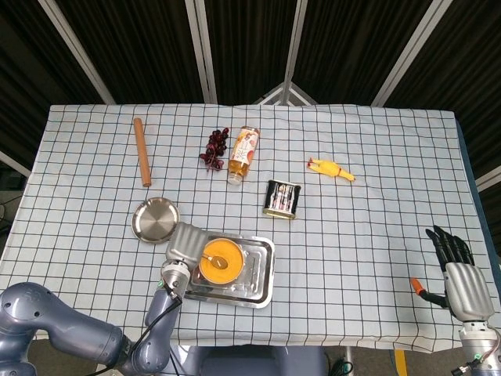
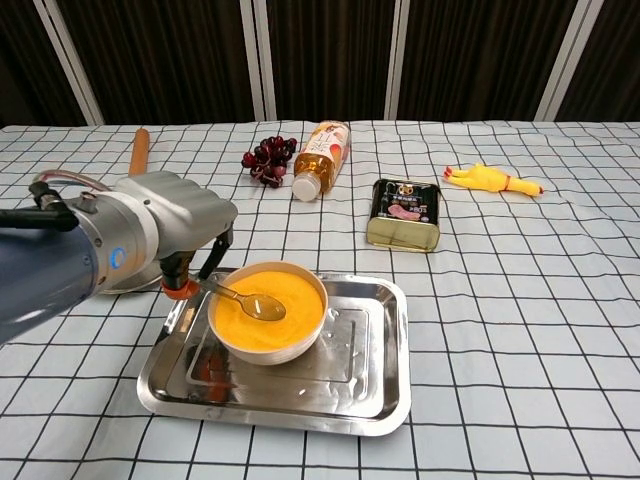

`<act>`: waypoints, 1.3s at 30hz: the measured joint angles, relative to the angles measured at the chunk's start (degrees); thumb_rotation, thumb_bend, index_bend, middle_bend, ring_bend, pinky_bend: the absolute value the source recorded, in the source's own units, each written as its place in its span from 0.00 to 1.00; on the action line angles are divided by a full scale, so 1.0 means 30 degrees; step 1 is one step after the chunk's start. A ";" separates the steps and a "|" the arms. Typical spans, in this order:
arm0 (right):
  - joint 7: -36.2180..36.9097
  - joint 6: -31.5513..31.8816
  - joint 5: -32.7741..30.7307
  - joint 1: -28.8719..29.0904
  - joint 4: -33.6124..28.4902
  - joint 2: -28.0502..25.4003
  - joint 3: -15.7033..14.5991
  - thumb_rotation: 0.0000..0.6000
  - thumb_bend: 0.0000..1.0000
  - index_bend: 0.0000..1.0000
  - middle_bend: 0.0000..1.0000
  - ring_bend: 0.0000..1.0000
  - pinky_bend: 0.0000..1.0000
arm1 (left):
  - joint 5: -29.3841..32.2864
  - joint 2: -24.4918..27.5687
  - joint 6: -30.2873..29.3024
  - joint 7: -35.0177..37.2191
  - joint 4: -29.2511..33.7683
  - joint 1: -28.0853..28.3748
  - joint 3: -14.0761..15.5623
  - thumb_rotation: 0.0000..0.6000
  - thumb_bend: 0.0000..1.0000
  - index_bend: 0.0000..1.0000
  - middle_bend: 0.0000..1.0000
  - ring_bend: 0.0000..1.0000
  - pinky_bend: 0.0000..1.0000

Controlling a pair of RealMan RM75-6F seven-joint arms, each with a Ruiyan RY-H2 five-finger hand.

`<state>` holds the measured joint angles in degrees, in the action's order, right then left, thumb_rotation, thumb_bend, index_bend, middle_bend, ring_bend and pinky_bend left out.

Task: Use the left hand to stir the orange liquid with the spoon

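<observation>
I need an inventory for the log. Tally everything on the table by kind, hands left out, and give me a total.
Metalware: 4 (tray, round plate, spoon, tin can)
Bowl of orange liquid: 1
Bottle: 1
Grape bunch: 1
Wooden rolling pin: 1
Rubber chicken toy: 1
Total: 9

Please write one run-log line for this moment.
left hand: holds spoon | spoon: in orange liquid | bowl: on tray | right hand: idle
</observation>
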<state>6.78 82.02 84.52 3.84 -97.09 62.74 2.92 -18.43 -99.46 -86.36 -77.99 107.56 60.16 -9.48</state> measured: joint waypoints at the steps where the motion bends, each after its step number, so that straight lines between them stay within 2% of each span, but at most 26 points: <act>1: 0.0012 -0.0007 -0.0007 -0.0002 -0.0012 -0.0012 -0.0002 1.00 0.34 0.00 0.00 0.00 0.00 | -0.0020 0.0033 -0.0023 -0.0011 0.0030 -0.0001 0.0009 1.00 0.56 0.56 1.00 1.00 1.00; 11: 0.0037 -0.0041 -0.0028 0.0014 -0.0030 -0.0016 0.0003 1.00 0.34 0.00 0.00 0.00 0.00 | -0.1297 0.0896 -0.0529 -0.0509 0.0393 0.0116 0.0498 1.00 0.61 0.72 1.00 1.00 1.00; 17: 0.0014 -0.0039 -0.0035 0.0008 -0.0069 -0.0020 -0.0003 1.00 0.34 0.00 0.00 0.00 0.00 | -0.2913 0.1293 -0.0750 -0.1100 0.0358 0.0321 0.1299 1.00 0.61 0.77 1.00 1.00 1.00; 23: 0.0012 -0.0025 -0.0052 -0.0003 -0.0071 -0.0013 0.0000 1.00 0.34 0.00 0.00 0.00 0.00 | -0.5521 0.1493 -0.0616 -0.2072 -0.0209 0.0727 0.2712 1.00 0.61 0.78 1.00 1.00 1.00; 31: 0.0092 -0.0037 -0.0050 -0.0012 -0.0108 -0.0041 -0.0012 1.00 0.34 0.00 0.00 0.00 0.00 | -1.0049 0.1744 0.0545 -0.4399 -0.1814 0.1585 0.5393 1.00 0.61 0.78 1.00 1.00 1.00; 39: 0.0219 -0.0018 -0.0058 -0.0029 -0.0122 -0.0066 -0.0003 1.00 0.34 0.00 0.00 0.00 0.00 | -1.2363 0.1810 0.2152 -0.6215 -0.3233 0.2199 0.6822 1.00 0.61 0.78 1.00 1.00 1.00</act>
<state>7.44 81.96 84.35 3.75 -97.45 62.54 2.91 -55.52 -94.03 -79.91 -96.64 97.86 66.75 10.99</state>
